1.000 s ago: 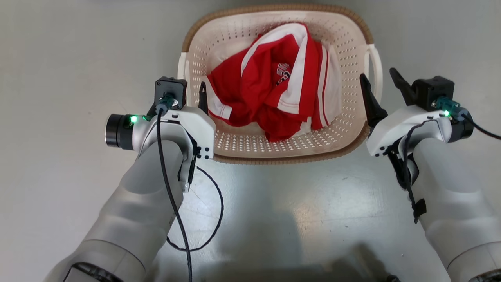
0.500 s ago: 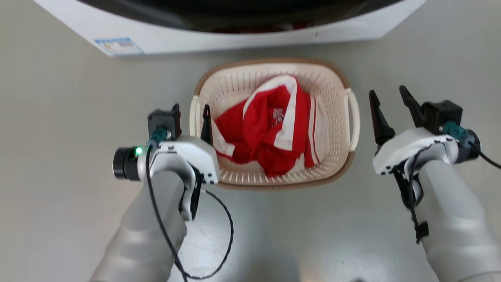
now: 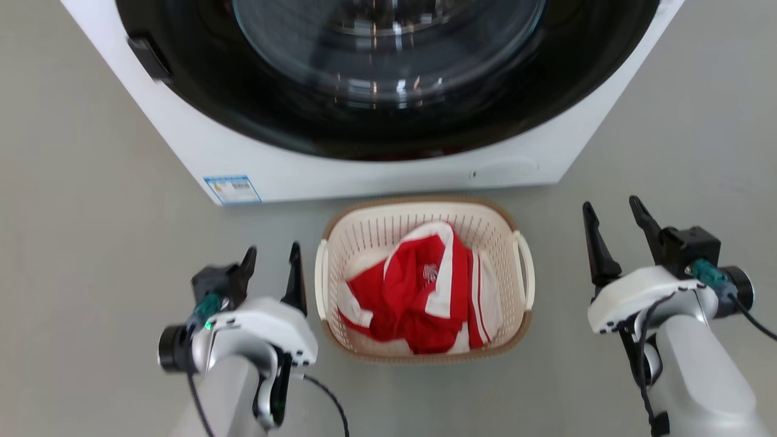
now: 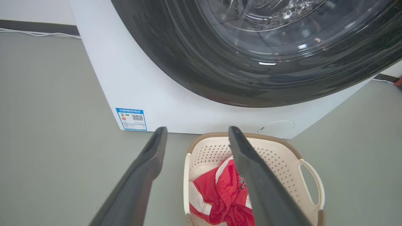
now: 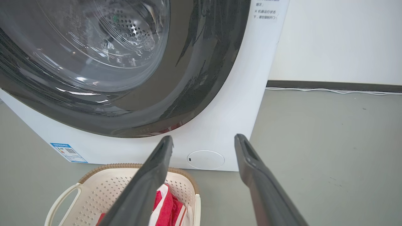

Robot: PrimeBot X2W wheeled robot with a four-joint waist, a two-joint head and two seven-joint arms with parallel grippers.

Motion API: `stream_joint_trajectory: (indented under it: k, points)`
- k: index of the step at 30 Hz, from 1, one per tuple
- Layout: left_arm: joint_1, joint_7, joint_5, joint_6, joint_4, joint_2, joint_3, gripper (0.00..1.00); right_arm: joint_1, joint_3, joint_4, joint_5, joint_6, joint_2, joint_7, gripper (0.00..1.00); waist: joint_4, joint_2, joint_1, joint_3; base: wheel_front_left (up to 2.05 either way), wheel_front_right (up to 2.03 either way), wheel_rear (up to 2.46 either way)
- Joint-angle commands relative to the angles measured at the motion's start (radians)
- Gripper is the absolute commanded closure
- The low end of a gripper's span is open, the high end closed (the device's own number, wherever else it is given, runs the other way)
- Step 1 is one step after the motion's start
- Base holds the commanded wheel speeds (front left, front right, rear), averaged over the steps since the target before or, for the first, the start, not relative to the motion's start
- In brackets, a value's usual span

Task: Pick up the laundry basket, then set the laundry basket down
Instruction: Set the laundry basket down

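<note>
Left gripper [image 3: 273, 250]: fingers spread wide, nothing between them, touching nothing. Right gripper [image 3: 610, 207]: same, spread wide and empty. Both point toward 12 in the head view (clock read off that view).

Laundry basket [image 3: 388, 230] sits on the grey floor [image 3: 91, 212] between the two grippers, upright, with a red-and-white garment [image 3: 419, 291] bunched inside. The left gripper is at the basket's 9, its inner finger just beside the left loop handle [image 3: 321, 279], with a strip of floor showing between. The right gripper is at the basket's 3, further off the right loop handle [image 3: 525, 270], with a wider strip of floor showing there.

Edges:
- Washing machine [image 3: 376, 173] is at the basket's 12. The basket's far rim is near the white front panel. I can't tell if they touch.
- The dark door ring and glass [image 3: 388, 48] bulge above the basket's far end.
- A blue label [image 3: 232, 189] is at the basket's 11, low on the panel.
- A round service flap [image 5: 205, 159] is low on the panel, showing between the right fingers in the right wrist view.

Open room: bare floor at 9, 3 and 6 of the basket. At 3, beyond the machine's corner, the floor runs to a wall with a dark skirting [image 5: 333, 84] and a pale cable [image 5: 329, 90] along it.
</note>
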Motion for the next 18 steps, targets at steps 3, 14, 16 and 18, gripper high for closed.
stream_joint_trajectory:
  k: [3, 14, 16, 18]
  points:
    - [0.073, -0.006, 0.025, -0.024, -0.059, 0.015, 0.077, 0.0, 0.057, 0.023, -0.056, -0.006, 0.006, 0.004, -0.01, 0.0, 0.009, 0.0, 0.0, -0.11, 0.0, 0.0, 0.0]
    - [0.255, -0.006, 0.074, -0.092, -0.183, 0.015, 0.199, 0.0, 0.22, 0.031, -0.16, -0.014, 0.006, 0.004, -0.01, 0.0, 0.015, 0.0, 0.0, -0.257, 0.0, 0.0, 0.0]
    - [0.283, -0.006, 0.081, -0.1, -0.2, 0.015, 0.22, 0.0, 0.245, 0.037, -0.175, -0.017, 0.006, 0.007, -0.01, 0.0, 0.012, 0.0, 0.0, -0.282, 0.0, 0.0, 0.0]
    - [0.313, -0.006, 0.084, -0.105, -0.22, 0.015, 0.242, 0.0, 0.268, 0.04, -0.189, -0.018, 0.006, 0.011, -0.01, 0.0, 0.007, 0.0, 0.0, -0.304, 0.0, 0.0, 0.0]
